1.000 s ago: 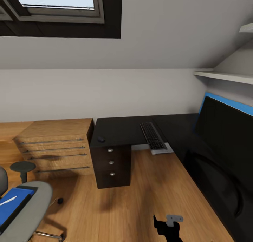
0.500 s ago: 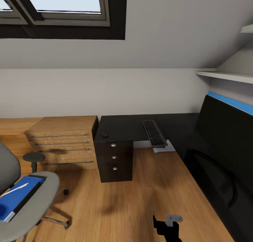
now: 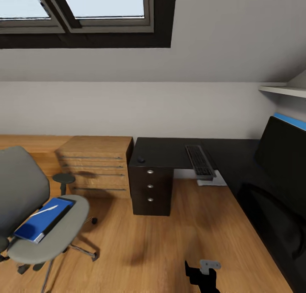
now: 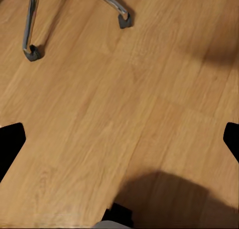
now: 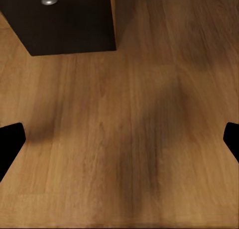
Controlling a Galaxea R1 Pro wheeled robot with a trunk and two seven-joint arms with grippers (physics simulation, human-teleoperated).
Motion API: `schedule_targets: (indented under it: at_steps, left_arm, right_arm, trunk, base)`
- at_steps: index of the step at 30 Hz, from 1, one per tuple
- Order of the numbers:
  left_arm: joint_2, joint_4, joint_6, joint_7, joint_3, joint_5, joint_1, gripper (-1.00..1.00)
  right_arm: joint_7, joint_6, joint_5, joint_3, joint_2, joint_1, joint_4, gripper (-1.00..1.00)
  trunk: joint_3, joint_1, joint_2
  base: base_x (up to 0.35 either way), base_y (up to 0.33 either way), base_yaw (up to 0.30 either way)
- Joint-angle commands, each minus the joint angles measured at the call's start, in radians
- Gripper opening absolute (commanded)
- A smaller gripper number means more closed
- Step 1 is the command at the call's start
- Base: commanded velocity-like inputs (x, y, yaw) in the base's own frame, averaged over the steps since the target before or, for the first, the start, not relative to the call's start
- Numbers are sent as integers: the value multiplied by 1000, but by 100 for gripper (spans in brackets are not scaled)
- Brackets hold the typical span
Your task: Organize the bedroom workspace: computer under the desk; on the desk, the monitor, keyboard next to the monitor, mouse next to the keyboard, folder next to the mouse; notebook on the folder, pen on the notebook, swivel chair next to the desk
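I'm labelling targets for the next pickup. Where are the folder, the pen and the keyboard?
folder (image 3: 39, 223): head view, on its blue cover, lying on the chair seat.
pen (image 3: 46, 209): head view, middle of the white stick on top of the folder.
keyboard (image 3: 199, 161): head view, on its dark keys.

— Head view? Set high, facing forward and down over desk (image 3: 170, 150), swivel chair (image 3: 38, 216) and wooden floor (image 3: 170, 242).
— Wrists? Close above that floor, facing down; left catches chair casters (image 4: 124, 21), right the desk's drawer block (image 5: 69, 25).

Blue folder (image 3: 42, 220), grey swivel chair (image 3: 19, 187)
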Motion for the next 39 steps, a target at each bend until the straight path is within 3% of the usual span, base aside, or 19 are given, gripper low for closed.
schedule_targets:
  at_steps: [1,12,27,39]
  left_arm:
    - [-1,0,-3,-1,5,-2,-1,100]
    - [-2,0,-3,-1,4,-2,-1,100]
    - [-2,0,-3,-1,4,-2,-1,100]
    - [-3,2,-3,-2,4,-2,-1,100]
  right_arm:
    - [0,-4,-9,5,0,-1,2,100]
    - [-1,-17,-10,5,0,-1,2,100]
    - [-2,-67,-10,5,0,8,3,100]
    - [-2,-68,-10,5,0,8,3,100]
  trunk:
    - [-2,0,-1]
    - [-2,0,-1]
    - [18,0,-1]
    - [32,0,-1]
  base:
    - [-262,-78,116]
    - [-244,-75,43]
    - [-19,-5,112]
    - [-209,-135,73]
